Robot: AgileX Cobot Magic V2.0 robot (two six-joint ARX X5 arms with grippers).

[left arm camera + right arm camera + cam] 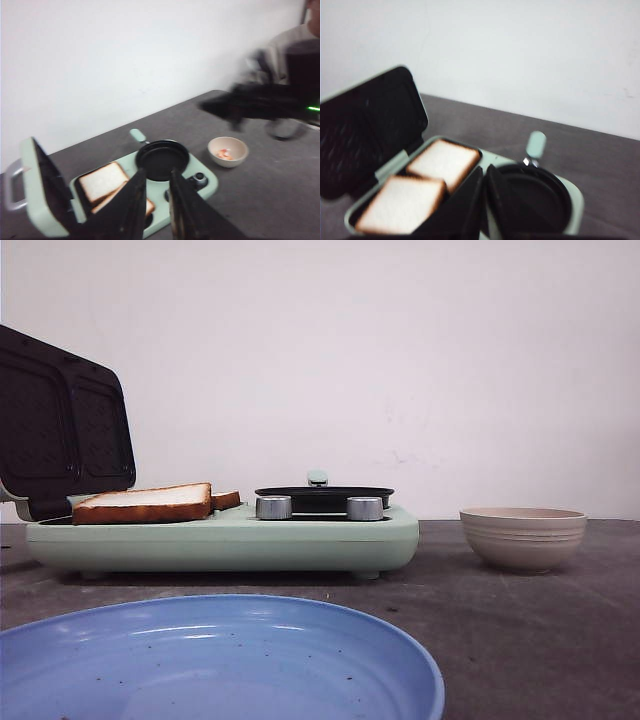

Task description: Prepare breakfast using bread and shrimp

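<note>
Biggest thing on the dark grey table [520, 640] is the mint-green breakfast maker with its black ribbed lid [47, 187] swung open and a small round black frying pan [162, 159] on its other half. The two square slices of white sandwich bread with golden-brown crust [422, 182] lie side by side on the open grill plate, flat, edges close or slightly overlapping. I'd guess they're light, soft and easy to dent or tear, so a shallow pinch on the crust edge looks safer than squeezing the crumb. The small curled orange-pink shrimp pieces [223, 154] sit in the beige ribbed ceramic bowl [523, 537], which stands near the maker on the pan side; probably slick and tiny, so grip them low and centred. A pale blue round plate [215, 660] is nearest the front camera, partly cut off. Left gripper [155, 200] hangs above the maker, jaws a narrow gap apart, holding nothing. Right gripper [484, 200] hangs above it too, fingers almost touching, empty. Both wrist views are blurry, the front view hides the shrimp behind the bowl wall, and I can't count them.
</note>
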